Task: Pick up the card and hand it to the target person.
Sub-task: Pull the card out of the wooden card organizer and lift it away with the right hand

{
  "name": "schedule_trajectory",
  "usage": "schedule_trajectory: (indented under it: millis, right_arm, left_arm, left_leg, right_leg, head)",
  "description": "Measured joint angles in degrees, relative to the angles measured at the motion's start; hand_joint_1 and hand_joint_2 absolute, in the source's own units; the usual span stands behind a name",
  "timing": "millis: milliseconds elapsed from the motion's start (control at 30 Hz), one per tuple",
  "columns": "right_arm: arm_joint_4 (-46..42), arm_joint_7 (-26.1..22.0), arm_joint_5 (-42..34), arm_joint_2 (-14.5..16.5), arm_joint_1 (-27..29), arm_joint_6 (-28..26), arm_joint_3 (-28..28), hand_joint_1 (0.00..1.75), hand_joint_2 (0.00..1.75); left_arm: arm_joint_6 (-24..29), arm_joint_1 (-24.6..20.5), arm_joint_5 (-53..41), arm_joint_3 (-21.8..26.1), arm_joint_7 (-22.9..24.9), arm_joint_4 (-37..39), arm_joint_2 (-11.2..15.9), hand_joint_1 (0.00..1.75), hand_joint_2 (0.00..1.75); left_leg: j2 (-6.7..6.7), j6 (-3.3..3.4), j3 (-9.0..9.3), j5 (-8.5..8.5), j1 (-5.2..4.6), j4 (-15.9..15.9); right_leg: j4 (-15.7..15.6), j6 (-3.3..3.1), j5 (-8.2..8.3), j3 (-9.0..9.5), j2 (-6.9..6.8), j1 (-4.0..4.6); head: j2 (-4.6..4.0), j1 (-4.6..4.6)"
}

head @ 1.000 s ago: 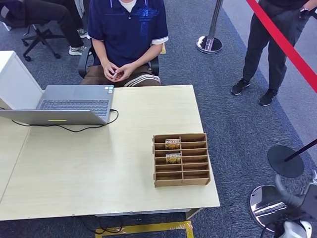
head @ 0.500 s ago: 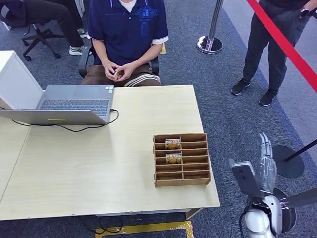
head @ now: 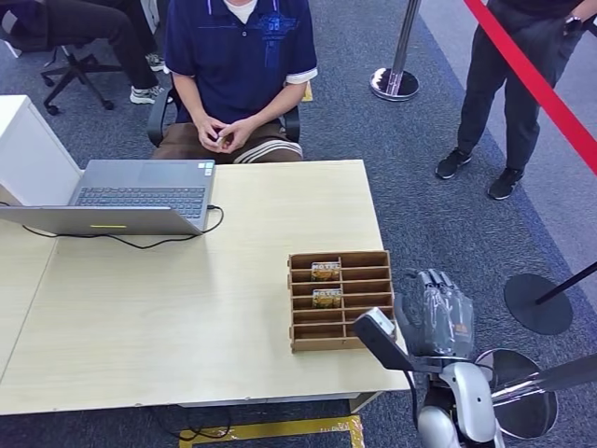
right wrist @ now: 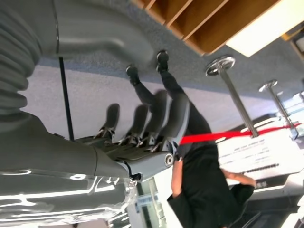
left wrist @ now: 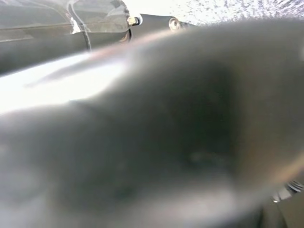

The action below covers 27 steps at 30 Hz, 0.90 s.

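Two cards stand in the left column of a brown wooden rack (head: 341, 300) on the pale table (head: 197, 308): one card (head: 326, 271) near the far end, a second card (head: 326, 298) two slots closer, both with yellow and dark print. The right hand (head: 435, 315) hovers just off the table's right edge beside the rack, thumb out toward it, fingers spread and holding nothing. The right wrist view shows that hand (right wrist: 143, 128) from behind, fingers apart, with a standing person (right wrist: 201, 175) and a red barrier tape (right wrist: 236, 134) beyond. The left wrist view is a grey blur; whether the left hand is open is unclear. A seated person (head: 236, 65) faces the table, a laptop (head: 141, 193) to the left.
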Motion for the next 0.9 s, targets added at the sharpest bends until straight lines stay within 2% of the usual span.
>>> schedule_trajectory:
  millis: [67, 167, 233, 300, 467, 533, 633, 667, 800, 900]
  right_arm:
    - [-0.23, 0.48, 0.21, 0.0, -0.04, 0.71, 1.25, 1.05, 1.75]
    - [-0.32, 0.97, 0.34, 0.0, -0.24, 1.84, 2.92, 1.1, 1.75]
    - [-0.23, 1.36, 0.53, -0.01, -0.61, 2.9, 4.02, 1.02, 1.75]
    - [0.21, 1.78, 0.67, -0.05, -1.28, 4.26, 5.18, 0.87, 1.75]
    - [2.87, 3.37, 0.69, -0.09, -3.7, 7.2, 8.36, 0.8, 1.75]
    - [3.95, 3.98, 0.82, -0.08, -4.51, 7.96, 9.58, 0.95, 1.75]
    - [5.45, 4.7, 1.18, -0.05, -5.47, 8.77, 11.08, 1.32, 1.75]
    - [5.88, 4.92, 1.35, -0.03, -5.73, 8.97, 11.51, 1.35, 1.75]
    - [7.25, 5.66, 1.85, 0.1, -6.7, 9.61, 12.89, 1.27, 1.75]
    - [7.76, 6.11, 1.95, 0.28, -7.1, 9.78, 13.25, 1.12, 1.75]
  left_arm:
    - [-0.09, 0.0, 0.0, 0.0, 0.05, 0.0, 0.0, 0.0, 0.0]
    - [-0.1, 0.0, 0.0, 0.0, 0.1, 0.0, 0.0, 0.0, 0.0]
    - [-0.1, 0.0, 0.0, 0.0, 0.13, 0.0, 0.0, 0.0, 0.0]
    - [-0.1, -0.01, 0.0, -0.01, 0.16, 0.0, 0.0, 0.0, 0.0]
    - [-0.11, -0.03, -0.11, -0.02, 0.24, 0.0, 0.0, 0.0, 0.0]
    - [-0.13, -0.03, -0.25, -0.02, 0.31, 0.0, -0.01, 0.0, 0.0]
    - [-0.16, -0.04, -0.48, -0.04, 0.53, 0.0, -0.09, 0.0, 0.0]
    - [-0.16, -0.03, -0.57, -0.04, 0.61, 0.0, -0.14, 0.0, 0.0]
    - [-0.19, -0.04, -0.89, -0.07, 0.82, 0.0, -0.3, 0.0, 0.0]
    - [-0.24, -0.04, -1.02, -0.07, 0.91, 0.0, -0.31, 0.0, 0.0]
  left_leg:
    - [0.0, 0.0, 0.0, 0.0, 0.0, 0.0]
    - [0.0, 0.0, -0.01, 0.0, 0.01, 0.0]
    - [0.0, 0.0, -0.03, 0.0, 0.01, -0.01]
    - [0.0, 0.0, -0.04, 0.0, 0.01, -0.01]
    - [0.0, -0.01, -0.01, 0.01, 0.01, -0.01]
    - [0.0, -0.01, -0.01, 0.01, 0.01, -0.01]
    - [0.0, -0.01, -0.01, 0.01, 0.01, -0.01]
    - [0.0, -0.01, -0.01, 0.01, 0.01, -0.01]
    - [0.0, -0.01, -0.02, 0.01, 0.01, -0.01]
    - [0.0, -0.01, -0.01, 0.01, 0.01, -0.01]
  right_leg:
    - [0.0, 0.0, 0.0, 0.0, 0.0, 0.0]
    - [0.0, 0.0, 0.0, 0.0, 0.0, 0.0]
    - [0.0, 0.0, 0.0, 0.0, 0.0, 0.0]
    - [0.0, 0.0, 0.0, 0.01, 0.0, 0.0]
    - [0.0, 0.0, 0.0, 0.01, 0.0, 0.0]
    - [0.0, 0.0, 0.0, 0.01, 0.0, 0.0]
    - [0.01, 0.0, 0.0, 0.0, 0.0, 0.0]
    - [0.01, 0.0, 0.0, 0.0, 0.0, 0.0]
    - [0.0, 0.0, 0.0, 0.0, 0.0, 0.0]
    - [0.0, 0.0, 0.0, 0.0, 0.0, 0.0]
  head:
    - [-0.01, 0.0]
    - [0.01, 0.0]
    - [0.0, 0.0]
    - [-0.01, 0.0]
    - [0.0, -0.01]
    - [0.0, -0.01]
    - [0.0, 0.0]
    - [0.0, 0.0]
    - [0.0, 0.0]
    - [0.0, 0.0]
